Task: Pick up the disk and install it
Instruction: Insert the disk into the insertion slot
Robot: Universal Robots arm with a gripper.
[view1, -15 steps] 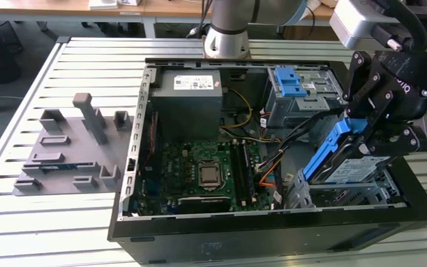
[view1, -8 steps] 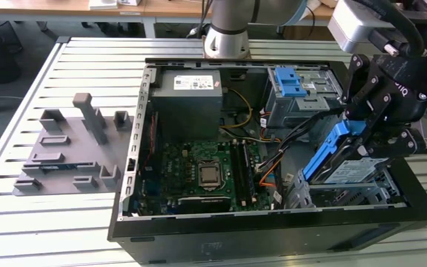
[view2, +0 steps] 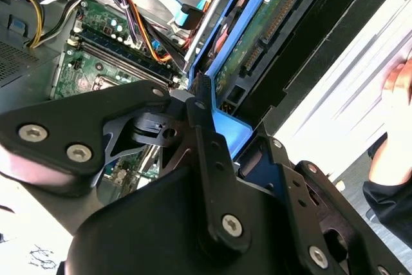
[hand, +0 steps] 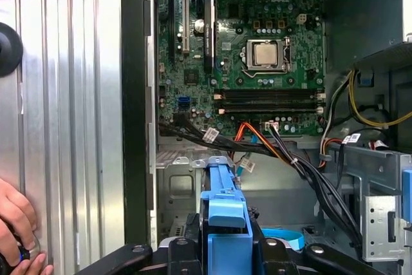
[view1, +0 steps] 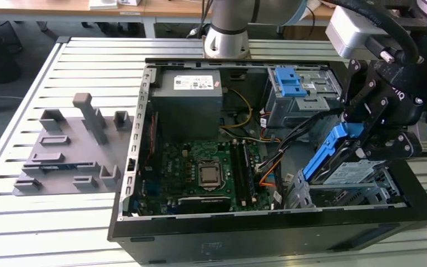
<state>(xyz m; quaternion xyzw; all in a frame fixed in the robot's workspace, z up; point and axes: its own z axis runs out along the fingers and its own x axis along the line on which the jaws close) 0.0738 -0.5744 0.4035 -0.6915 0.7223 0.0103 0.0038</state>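
Observation:
The disk point(view1: 349, 173), silver-grey with a blue plastic bracket point(view1: 323, 157) round its edges, hangs tilted over the metal bay point(view1: 302, 194) at the near corner of the open computer case, on the exterior view's right. My gripper point(view1: 362, 146) is shut on its upper end. In the second wrist view the disk's green underside point(view2: 257, 49) and blue bracket point(view2: 226, 128) slant away from a black finger point(view2: 199, 104). In the first wrist view the blue bracket point(hand: 225, 214) stands between the fingers above the bay floor point(hand: 187, 188).
The case point(view1: 273, 233) holds a motherboard point(view1: 202, 172), a grey box with a white sticker point(view1: 191, 92), a cage with a blue latch point(view1: 295, 83) and cable bundles point(hand: 283, 152) beside the bay. A grey fixture point(view1: 73, 150) lies on the exterior view's left. A person's hand point(hand: 16, 223) rests on the slatted table.

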